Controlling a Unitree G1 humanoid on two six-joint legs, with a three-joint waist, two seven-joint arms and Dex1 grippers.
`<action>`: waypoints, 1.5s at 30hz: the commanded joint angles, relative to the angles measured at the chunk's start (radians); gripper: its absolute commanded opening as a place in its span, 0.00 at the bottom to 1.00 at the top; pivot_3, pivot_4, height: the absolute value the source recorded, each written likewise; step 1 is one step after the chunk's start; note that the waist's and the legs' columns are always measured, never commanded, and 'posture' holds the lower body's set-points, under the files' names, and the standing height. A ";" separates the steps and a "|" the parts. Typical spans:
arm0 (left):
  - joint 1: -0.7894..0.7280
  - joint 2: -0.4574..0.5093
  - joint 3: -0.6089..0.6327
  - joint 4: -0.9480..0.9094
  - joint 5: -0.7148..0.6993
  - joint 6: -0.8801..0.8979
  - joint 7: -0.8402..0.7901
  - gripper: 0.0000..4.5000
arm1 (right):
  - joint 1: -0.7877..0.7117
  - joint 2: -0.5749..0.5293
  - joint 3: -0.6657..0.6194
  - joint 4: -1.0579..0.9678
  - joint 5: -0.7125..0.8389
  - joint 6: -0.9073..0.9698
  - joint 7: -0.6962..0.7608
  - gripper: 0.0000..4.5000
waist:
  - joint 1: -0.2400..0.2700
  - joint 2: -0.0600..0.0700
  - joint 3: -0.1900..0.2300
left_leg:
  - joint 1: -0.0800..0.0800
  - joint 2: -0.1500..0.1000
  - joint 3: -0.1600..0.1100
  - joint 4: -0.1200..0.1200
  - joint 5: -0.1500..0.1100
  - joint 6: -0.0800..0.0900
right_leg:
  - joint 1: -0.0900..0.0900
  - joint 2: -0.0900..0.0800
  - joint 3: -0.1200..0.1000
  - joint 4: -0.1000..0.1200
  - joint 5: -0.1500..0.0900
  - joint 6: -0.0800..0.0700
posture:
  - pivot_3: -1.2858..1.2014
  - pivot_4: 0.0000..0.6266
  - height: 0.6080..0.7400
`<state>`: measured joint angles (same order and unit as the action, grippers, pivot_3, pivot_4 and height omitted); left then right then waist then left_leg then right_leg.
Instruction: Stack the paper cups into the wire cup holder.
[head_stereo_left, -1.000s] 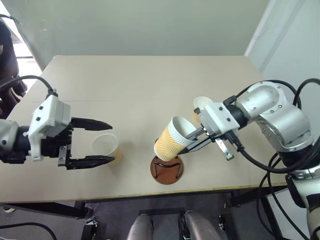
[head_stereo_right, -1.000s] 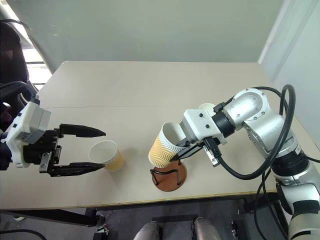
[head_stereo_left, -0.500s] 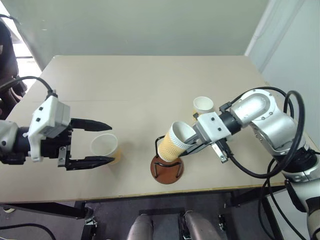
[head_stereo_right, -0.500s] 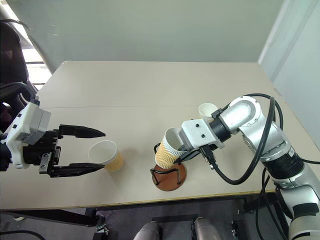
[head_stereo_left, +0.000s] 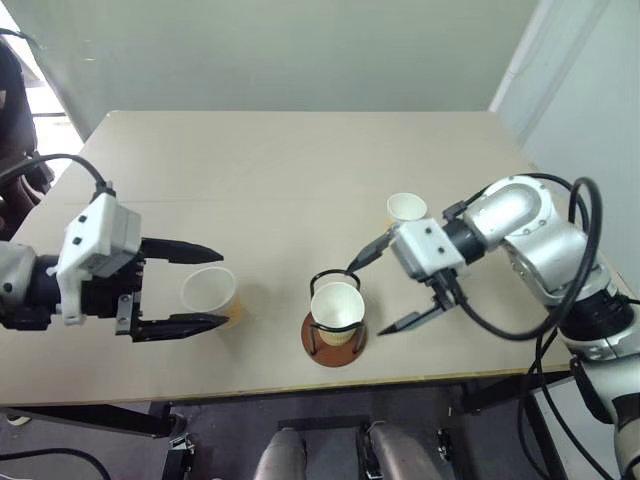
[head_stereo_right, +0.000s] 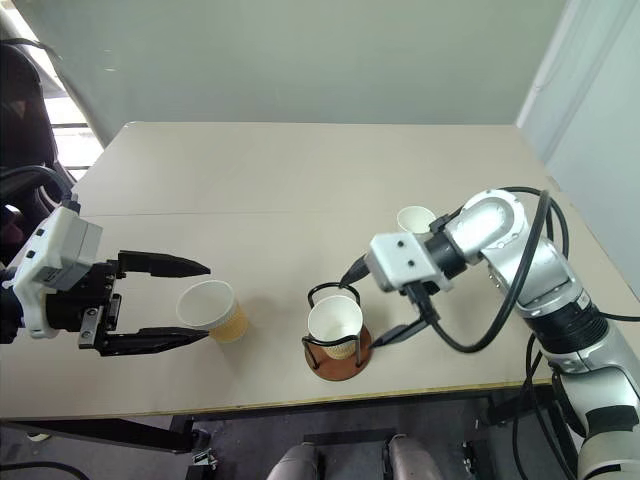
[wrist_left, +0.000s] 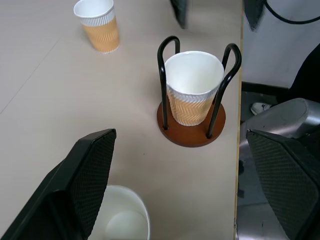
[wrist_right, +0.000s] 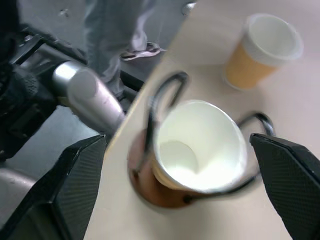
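On the beige table (head_stereo_left: 280, 160), one paper cup (head_stereo_left: 337, 310) stands upright inside the wire cup holder (head_stereo_left: 335, 343); the right gripper (head_stereo_left: 385, 290) reaches leftward beside it, fingers spread wide, empty, while the left gripper (head_stereo_left: 205, 285) hangs open around a second cup (head_stereo_left: 210, 292)

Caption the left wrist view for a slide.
One paper cup sits upright in the wire cup holder; a second stands beyond; a third waits between the open left gripper.

Ribbed paper cups (wrist_left: 192, 90), glossy black wire holder (wrist_left: 190, 131), matt table (head_stereo_left: 280, 170).
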<state>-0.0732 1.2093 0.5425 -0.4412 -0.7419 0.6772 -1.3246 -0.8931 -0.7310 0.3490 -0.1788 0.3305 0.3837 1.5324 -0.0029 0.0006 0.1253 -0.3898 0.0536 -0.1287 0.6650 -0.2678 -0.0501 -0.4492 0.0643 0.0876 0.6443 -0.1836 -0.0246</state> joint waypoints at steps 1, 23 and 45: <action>0.068 0.038 0.055 0.006 0.095 -0.034 -0.023 1.00 | -0.045 -0.073 -0.248 0.042 0.214 0.110 0.043 0.99 | 0.002 0.000 0.000 | 0.000 0.000 0.000 0.000 0.000 0.000 | 0.000 0.000 0.000 0.000 0.000 0.000 | 0.52 0.24 1.00; -0.023 0.100 -0.305 0.168 0.389 -0.232 0.016 1.00 | 0.169 -0.208 -0.563 -0.013 0.445 0.257 -0.139 0.99 | 0.004 0.000 0.000 | 0.001 -0.002 -0.001 0.000 -0.002 -0.002 | 0.001 0.000 0.001 0.000 -0.002 0.001 | 0.52 0.24 1.00; -0.213 0.061 -0.549 0.189 0.479 -0.278 -0.009 0.06 | 0.225 -0.235 -0.544 -0.043 0.406 0.216 -0.151 1.00 | 0.006 0.000 0.000 | 0.000 -0.004 0.000 0.001 -0.003 -0.001 | 0.001 0.001 0.000 -0.001 -0.001 0.003 | 0.52 0.24 1.00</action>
<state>-0.2635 1.2673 -0.0143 -0.2529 -0.2726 0.4118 -1.3251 -0.6629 -0.9461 -0.1751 -0.2000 0.7313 0.6094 1.3909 0.0035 0.0008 0.1253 -0.3899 0.0492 -0.1291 0.6660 -0.2709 -0.0507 -0.4482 0.0649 0.0879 0.6431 -0.1848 -0.0214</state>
